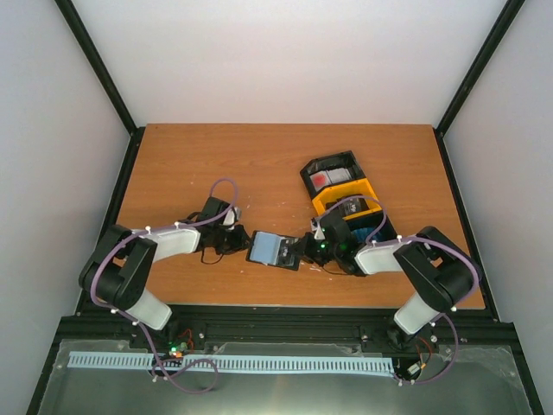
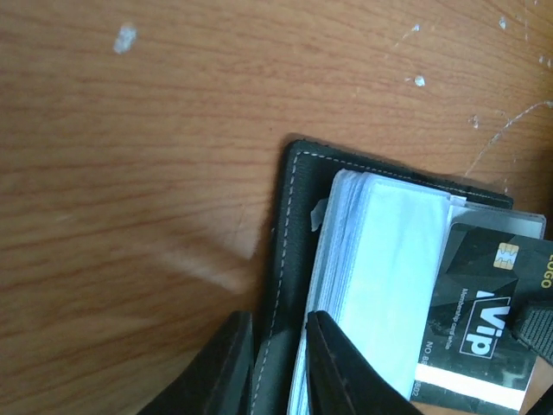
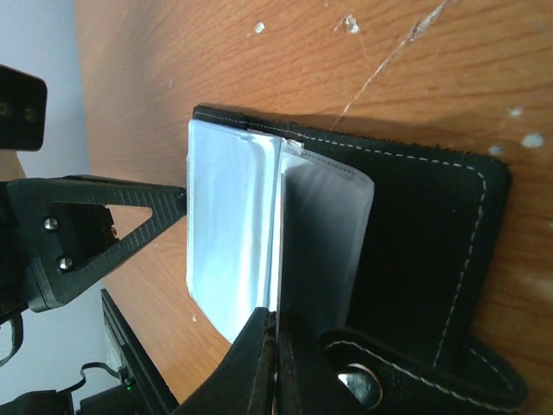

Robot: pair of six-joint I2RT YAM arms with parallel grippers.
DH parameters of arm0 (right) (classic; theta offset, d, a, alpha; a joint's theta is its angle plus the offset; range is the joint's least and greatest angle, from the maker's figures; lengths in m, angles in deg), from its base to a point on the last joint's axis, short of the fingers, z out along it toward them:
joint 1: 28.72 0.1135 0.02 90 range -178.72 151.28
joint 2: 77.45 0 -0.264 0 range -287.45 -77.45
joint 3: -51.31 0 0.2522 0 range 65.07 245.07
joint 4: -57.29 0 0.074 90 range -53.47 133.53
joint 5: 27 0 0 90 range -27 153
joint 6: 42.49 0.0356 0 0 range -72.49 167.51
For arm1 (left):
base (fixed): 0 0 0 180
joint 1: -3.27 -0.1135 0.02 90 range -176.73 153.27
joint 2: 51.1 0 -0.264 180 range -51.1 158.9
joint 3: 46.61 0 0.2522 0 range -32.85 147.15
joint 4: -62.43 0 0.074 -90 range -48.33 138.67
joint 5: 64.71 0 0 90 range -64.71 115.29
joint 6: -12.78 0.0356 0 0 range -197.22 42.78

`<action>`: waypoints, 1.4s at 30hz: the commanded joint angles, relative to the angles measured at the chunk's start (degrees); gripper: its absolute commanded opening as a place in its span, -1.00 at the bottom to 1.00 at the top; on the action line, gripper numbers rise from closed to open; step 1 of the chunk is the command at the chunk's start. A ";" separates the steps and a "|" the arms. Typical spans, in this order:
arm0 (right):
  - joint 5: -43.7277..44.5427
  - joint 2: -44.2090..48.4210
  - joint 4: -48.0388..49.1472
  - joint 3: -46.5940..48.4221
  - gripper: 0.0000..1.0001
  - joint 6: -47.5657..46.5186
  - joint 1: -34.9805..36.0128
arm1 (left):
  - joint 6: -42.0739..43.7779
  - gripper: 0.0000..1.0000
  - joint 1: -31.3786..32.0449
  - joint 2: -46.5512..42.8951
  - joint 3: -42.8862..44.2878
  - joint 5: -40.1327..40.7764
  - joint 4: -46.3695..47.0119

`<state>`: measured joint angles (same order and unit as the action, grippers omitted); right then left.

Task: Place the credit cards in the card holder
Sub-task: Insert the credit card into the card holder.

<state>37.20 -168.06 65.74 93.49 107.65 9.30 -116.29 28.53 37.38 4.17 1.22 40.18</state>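
The black card holder lies open on the table between my grippers, its clear sleeves fanned up. My left gripper is closing on the holder's stitched left cover; it also shows in the top view. My right gripper is shut on a dark grey "VIP" card and holds it over the sleeves. In the right wrist view the card is edge-on among the sleeves. The right gripper shows in the top view. The holder's snap tab lies beside my right fingers.
A joined row of black and yellow trays stands right of the holder. The far tray holds a red-and-white card. The near tray shows something blue. Black frame posts edge the table.
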 commanded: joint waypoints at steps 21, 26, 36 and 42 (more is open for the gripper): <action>-0.97 -9.02 23.93 -3.51 -0.94 10.13 0.74 | 2.52 -0.96 0.41 3.29 -2.74 0.84 5.95; 0.73 -8.76 18.42 -1.52 -0.94 10.23 1.46 | 2.24 -0.96 0.49 2.78 -3.36 -0.14 6.91; 2.94 -12.18 21.97 -0.39 -0.94 11.80 3.65 | 5.24 -0.97 0.50 2.42 -3.80 -3.80 6.84; 3.29 -15.77 24.32 1.60 -0.94 12.42 5.06 | 5.81 -0.97 0.50 1.98 -4.22 -5.63 7.50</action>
<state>38.66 -181.13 88.82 93.45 119.39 12.52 -112.44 28.50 39.79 1.13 -1.69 50.04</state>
